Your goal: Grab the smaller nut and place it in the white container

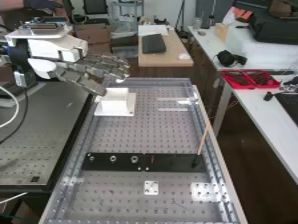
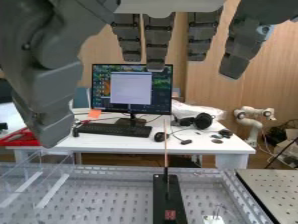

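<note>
Can't see into the white container [image 1: 117,98], near the hand [image 1: 74,70]. Can spot nuts [image 1: 113,159] rowed on the black plate [image 1: 167,162], can't tell the smaller; thin stick [image 1: 203,140] near its other end.

Monitor [image 2: 159,89], keyboard [image 2: 114,129] on white desk [image 2: 100,145]

Perf. metal bench [image 1: 163,132] ran up frame ctr. in high view; white container [image 1: 117,100] sat upper L of ctr., blk strip [image 1: 174,163] lay lower mid., sm. white plate [image 1: 151,188] below.
</note>
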`<state>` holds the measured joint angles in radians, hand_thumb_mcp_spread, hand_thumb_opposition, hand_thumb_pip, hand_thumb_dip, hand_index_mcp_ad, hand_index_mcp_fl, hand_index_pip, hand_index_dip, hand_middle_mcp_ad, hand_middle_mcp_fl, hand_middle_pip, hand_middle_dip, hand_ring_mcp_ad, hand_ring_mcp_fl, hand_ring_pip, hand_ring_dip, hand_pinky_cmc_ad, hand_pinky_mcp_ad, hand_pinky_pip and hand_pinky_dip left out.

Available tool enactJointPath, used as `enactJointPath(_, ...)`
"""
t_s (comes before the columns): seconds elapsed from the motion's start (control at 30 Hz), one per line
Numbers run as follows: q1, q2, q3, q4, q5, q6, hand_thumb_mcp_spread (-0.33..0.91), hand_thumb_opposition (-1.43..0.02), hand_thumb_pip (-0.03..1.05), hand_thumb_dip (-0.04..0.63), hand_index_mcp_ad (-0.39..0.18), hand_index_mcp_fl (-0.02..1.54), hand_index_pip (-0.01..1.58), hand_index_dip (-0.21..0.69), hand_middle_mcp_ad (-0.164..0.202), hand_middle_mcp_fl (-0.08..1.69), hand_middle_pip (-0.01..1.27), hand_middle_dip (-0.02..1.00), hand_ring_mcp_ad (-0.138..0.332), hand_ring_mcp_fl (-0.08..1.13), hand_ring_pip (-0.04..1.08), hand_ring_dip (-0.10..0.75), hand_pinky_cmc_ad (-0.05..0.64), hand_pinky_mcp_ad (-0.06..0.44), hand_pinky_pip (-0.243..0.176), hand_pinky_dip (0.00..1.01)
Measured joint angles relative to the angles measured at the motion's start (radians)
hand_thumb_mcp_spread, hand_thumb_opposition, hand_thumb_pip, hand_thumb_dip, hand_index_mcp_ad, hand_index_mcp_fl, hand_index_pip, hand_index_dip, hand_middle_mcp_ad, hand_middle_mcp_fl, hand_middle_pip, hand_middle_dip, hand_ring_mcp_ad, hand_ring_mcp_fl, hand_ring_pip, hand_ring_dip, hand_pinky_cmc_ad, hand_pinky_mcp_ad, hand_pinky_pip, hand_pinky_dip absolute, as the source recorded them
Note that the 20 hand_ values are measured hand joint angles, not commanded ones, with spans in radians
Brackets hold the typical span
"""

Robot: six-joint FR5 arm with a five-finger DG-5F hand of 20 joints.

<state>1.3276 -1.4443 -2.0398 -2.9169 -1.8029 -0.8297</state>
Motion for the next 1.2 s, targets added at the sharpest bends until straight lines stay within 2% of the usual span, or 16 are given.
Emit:
enactJointPath(0.23, -0.057, -0.011, -0.076, 0.094, -0.054, 0.002, 0.25, -0.77, 0.63, 0.112, -0.024, 0.05, 0.10, 0.281, 0.037, 0.10, 0.13, 0.22, 0.185, 0.00, 0.09, 0.101, 0.408, 0.328, -0.075, 0.26)
enactJointPath(0.33, -0.075, -0.016, -0.101, 0.124, -0.071, -0.001, 0.26, -0.78, 0.65, 0.112, -0.037, 0.05, 0.15, 0.265, 0.028, 0.10, 0.13, 0.22, 0.185, 0.00, 0.09, 0.101, 0.408, 0.328, -0.075, 0.26)
enactJointPath(0.53, -0.108, -0.034, -0.147, 0.181, -0.108, -0.014, 0.25, -0.78, 0.67, 0.126, -0.054, 0.05, 0.37, 0.216, 0.033, 0.10, 0.13, 0.22, 0.185, 0.00, 0.09, 0.101, 0.408, 0.330, -0.075, 0.27)
enactJointPath(0.6, -0.116, -0.043, -0.156, 0.198, -0.117, -0.017, 0.27, -0.77, 0.71, 0.138, -0.058, 0.05, 0.49, 0.202, 0.030, 0.10, 0.13, 0.22, 0.185, 0.00, 0.09, 0.101, 0.408, 0.328, -0.075, 0.27)
enactJointPath(0.77, -0.130, -0.066, -0.167, 0.227, -0.135, -0.014, 0.27, -0.79, 0.71, 0.141, -0.054, 0.05, 0.72, 0.188, 0.033, 0.10, 0.13, 0.22, 0.185, 0.00, 0.09, 0.101, 0.408, 0.328, -0.075, 0.27)
enactJointPath(0.97, -0.144, -0.106, -0.179, 0.280, -0.155, -0.003, 0.27, -0.79, 0.72, 0.141, -0.061, 0.02, 1.09, 0.169, 0.030, 0.10, 0.13, 0.22, 0.185, 0.00, 0.08, 0.101, 0.408, 0.328, -0.075, 0.27)
enactJointPath(1.2, -0.155, -0.149, -0.196, 0.342, -0.168, -0.008, 0.28, -0.81, 0.72, 0.141, -0.063, 0.02, 1.31, 0.169, 0.030, 0.12, 0.13, 0.22, 0.185, 0.00, 0.08, 0.101, 0.408, 0.328, -0.075, 0.27)
